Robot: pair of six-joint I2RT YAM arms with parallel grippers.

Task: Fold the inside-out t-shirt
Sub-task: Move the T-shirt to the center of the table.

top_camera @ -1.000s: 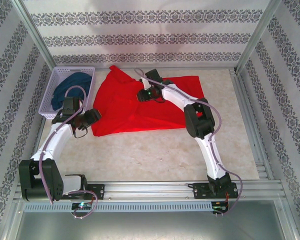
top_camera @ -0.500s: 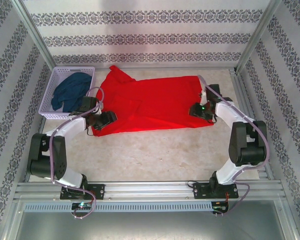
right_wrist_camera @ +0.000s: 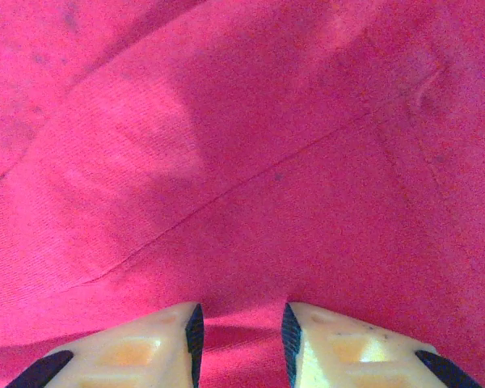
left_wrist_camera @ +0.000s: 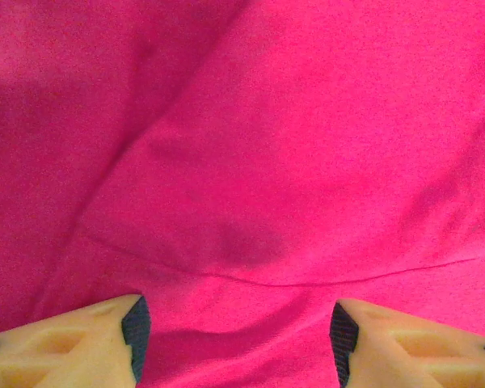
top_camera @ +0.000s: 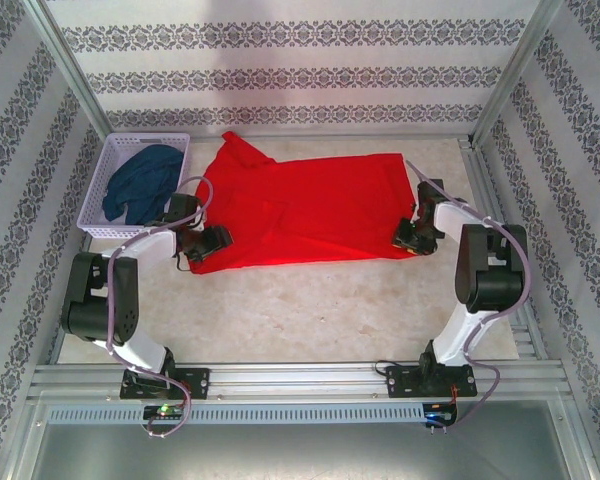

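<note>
Inside-out t-shirt [top_camera: 310, 205]: lay beneath both jaws.
Left gripper [left_wrist_camera: 236, 327]: gaped wide, held nothing.
Right gripper [right_wrist_camera: 242, 331]: jaws stood narrow; grip unclear.

Pale lilac plastic basket [top_camera: 145, 139] at the far left corner of the table [top_camera: 310, 310], with a dark blue garment [top_camera: 140, 180] bunched inside. Beige, mottled table top. Striped grey-and-white patterned wallpaper [top_camera: 280, 80] on the surrounding walls. Silver metal rail [top_camera: 300, 375] along the near edge.

The t-shirt [top_camera: 310, 205] — soft, matt, finely knitted cloth.
</note>
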